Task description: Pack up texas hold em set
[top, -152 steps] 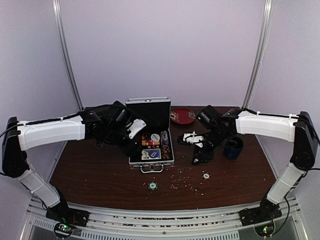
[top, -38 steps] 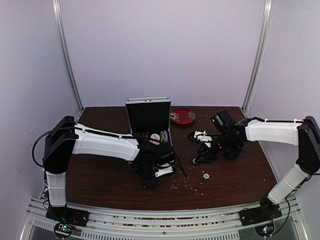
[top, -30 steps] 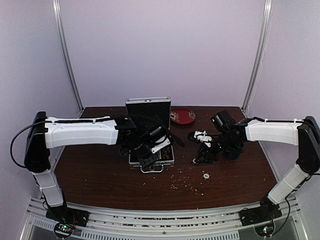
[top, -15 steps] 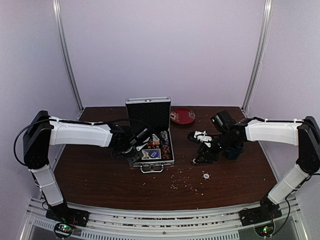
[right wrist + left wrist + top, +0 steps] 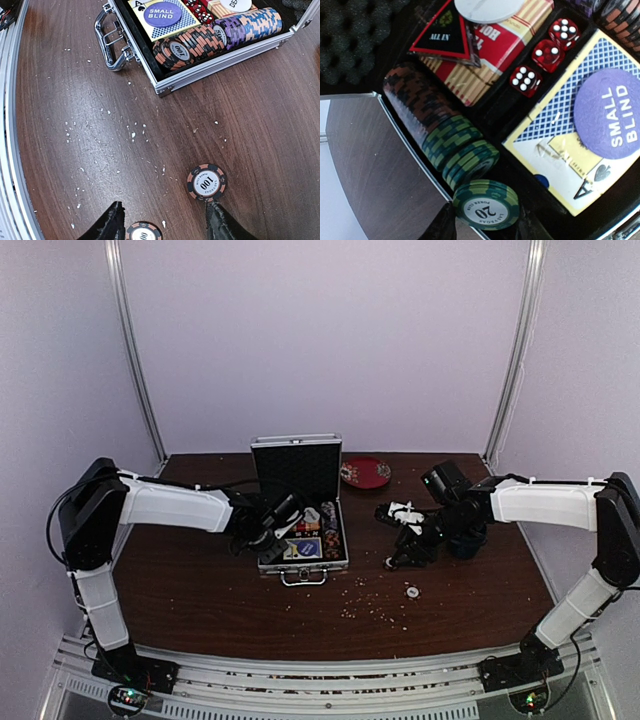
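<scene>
The silver case (image 5: 296, 468) stands open at the table's middle, holding chip rows, two card decks and red dice (image 5: 541, 55). My left gripper (image 5: 272, 537) is at the case's left side. In the left wrist view it (image 5: 487, 217) is shut on a green "20" chip (image 5: 486, 205), held at the near end of the green chip row (image 5: 462, 152) inside the case rim (image 5: 412, 150). My right gripper (image 5: 398, 555) is open, low over the table right of the case. In the right wrist view two "100" chips lie on the wood: one (image 5: 206, 182) by the right finger, one (image 5: 144, 232) between the fingers (image 5: 112, 222).
A red round plate (image 5: 365, 473) sits behind the case on the right. A dark blue mug (image 5: 466, 540) stands behind the right arm. White crumbs (image 5: 365, 605) are scattered over the wood in front of the case. The case handle (image 5: 111, 42) points toward the table's front edge.
My left gripper has moved from the table in front of the case back to the case's left side, carrying the green chip. The right arm has shifted slightly.
</scene>
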You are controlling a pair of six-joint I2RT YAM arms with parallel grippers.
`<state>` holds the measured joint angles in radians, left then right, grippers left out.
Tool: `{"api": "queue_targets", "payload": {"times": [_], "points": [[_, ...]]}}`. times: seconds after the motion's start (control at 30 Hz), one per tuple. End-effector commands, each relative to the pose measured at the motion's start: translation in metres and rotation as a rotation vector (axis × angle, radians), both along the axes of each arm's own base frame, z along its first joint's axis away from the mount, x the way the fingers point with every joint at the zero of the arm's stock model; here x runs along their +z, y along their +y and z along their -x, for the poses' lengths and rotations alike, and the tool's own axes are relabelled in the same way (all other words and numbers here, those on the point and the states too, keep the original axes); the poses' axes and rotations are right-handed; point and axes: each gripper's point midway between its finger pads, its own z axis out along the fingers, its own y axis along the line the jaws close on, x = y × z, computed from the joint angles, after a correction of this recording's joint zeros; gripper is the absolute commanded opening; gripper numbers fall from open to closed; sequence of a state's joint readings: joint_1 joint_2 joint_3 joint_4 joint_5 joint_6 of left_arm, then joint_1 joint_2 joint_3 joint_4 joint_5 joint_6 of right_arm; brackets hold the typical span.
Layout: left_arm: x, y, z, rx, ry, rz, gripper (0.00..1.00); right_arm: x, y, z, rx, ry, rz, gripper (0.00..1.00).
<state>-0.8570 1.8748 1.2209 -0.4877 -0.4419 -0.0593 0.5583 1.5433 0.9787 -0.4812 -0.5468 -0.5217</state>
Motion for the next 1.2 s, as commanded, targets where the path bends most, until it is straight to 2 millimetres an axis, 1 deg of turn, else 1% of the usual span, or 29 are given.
{"api": "queue_targets", "payload": {"times": [0.0, 0.07, 0.13, 0.37, 0.43, 0.5, 0.63, 0.77, 0.87, 0.93, 1.03, 1.07, 1.17], "points": [[0.006, -0.013, -0.014, -0.005, -0.029, 0.046, 0.35, 0.006, 0.003, -0.003, 0.012, -0.004, -0.01, 0.55], [0.004, -0.013, -0.016, -0.001, -0.032, 0.044, 0.35, 0.006, 0.003, -0.003, 0.013, -0.002, -0.01, 0.55], [0.003, -0.012, -0.018, 0.004, -0.035, 0.042, 0.39, 0.006, 0.003, -0.003, 0.014, -0.002, -0.009, 0.55], [0.001, -0.015, -0.025, 0.015, -0.048, 0.044, 0.44, 0.005, 0.003, -0.002, 0.019, 0.002, -0.005, 0.55], [-0.002, -0.014, -0.026, 0.02, -0.047, 0.036, 0.48, 0.004, 0.002, -0.002, 0.02, 0.005, -0.004, 0.55], [-0.003, -0.013, -0.027, 0.025, -0.046, 0.03, 0.55, 0.003, 0.002, -0.002, 0.02, 0.008, -0.002, 0.55], [-0.001, -0.011, -0.027, 0.035, -0.049, 0.028, 0.65, 0.002, 0.003, -0.001, 0.023, 0.015, -0.002, 0.55], [0.004, -0.008, -0.026, 0.039, -0.048, 0.024, 0.67, 0.002, 0.003, -0.001, 0.026, 0.018, -0.003, 0.55], [0.01, -0.009, -0.02, 0.028, -0.029, 0.037, 0.67, 0.002, 0.004, 0.0, 0.026, 0.022, -0.004, 0.55], [0.017, -0.01, -0.014, 0.008, -0.004, 0.056, 0.68, 0.003, 0.004, 0.0, 0.027, 0.022, -0.006, 0.55], [0.038, -0.016, -0.003, -0.038, 0.028, 0.111, 0.69, 0.003, 0.004, 0.001, 0.03, 0.027, -0.007, 0.55], [0.053, -0.017, -0.001, -0.051, 0.019, 0.134, 0.69, 0.003, 0.004, 0.001, 0.031, 0.026, -0.007, 0.55], [0.088, -0.018, -0.001, -0.072, -0.018, 0.164, 0.71, 0.007, 0.005, -0.001, 0.029, 0.023, -0.011, 0.56]]}}
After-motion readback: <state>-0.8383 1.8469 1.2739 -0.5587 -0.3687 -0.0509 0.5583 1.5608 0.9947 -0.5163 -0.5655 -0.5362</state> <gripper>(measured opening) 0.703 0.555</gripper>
